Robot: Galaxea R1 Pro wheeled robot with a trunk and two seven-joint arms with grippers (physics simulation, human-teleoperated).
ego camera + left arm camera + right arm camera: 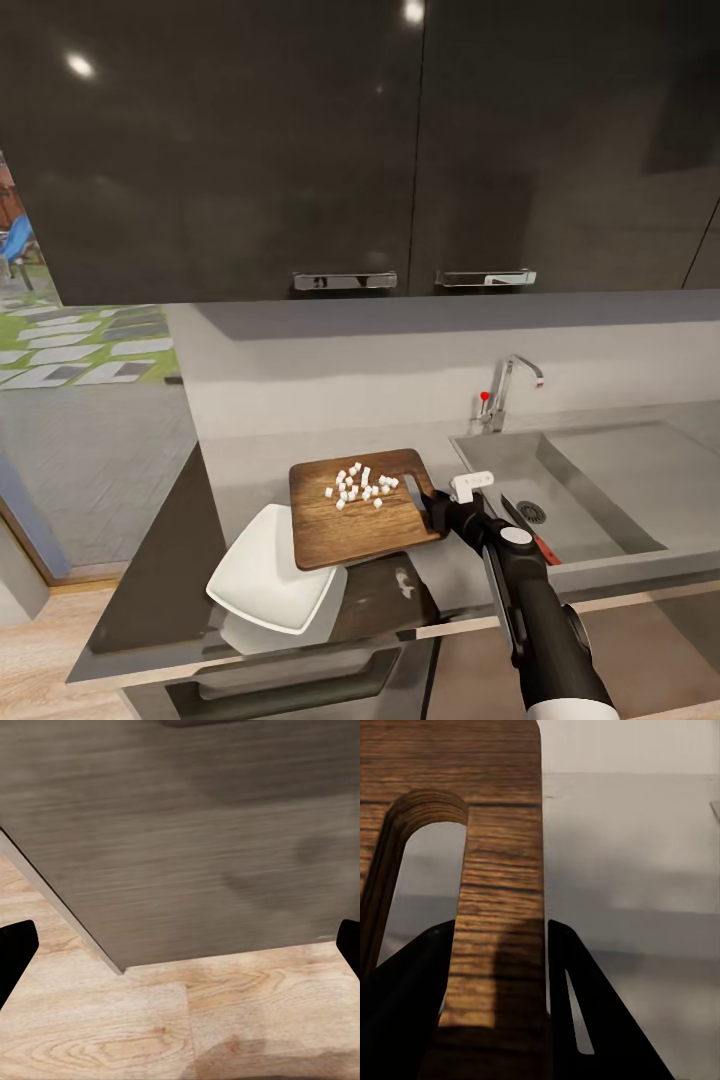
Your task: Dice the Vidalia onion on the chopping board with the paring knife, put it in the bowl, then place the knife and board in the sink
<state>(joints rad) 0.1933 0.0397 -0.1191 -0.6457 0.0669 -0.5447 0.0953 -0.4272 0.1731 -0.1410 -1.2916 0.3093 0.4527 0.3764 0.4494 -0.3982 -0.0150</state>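
Jaws of the right gripper [499, 1005] clamp the chopping board [360, 505]; left gripper [180, 952] apparently spread wide.

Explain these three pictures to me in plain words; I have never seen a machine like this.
This is a simulated two-armed robot in a kitchen. The large picture looks down from its head. Its right arm reaches in from the bottom, and the right claw is shut on the handle end of a wooden chopping board carrying white onion dice. The board's other end reaches over a white bowl on the grey countertop. The red-handled paring knife already lies in the steel sink.

The close-up of wood grain comes from a camera at the right wrist: the black fingers clamp the board beside its slot hole. The last picture is the left wrist camera, aimed at a cabinet and wooden floor; the left claw is open.
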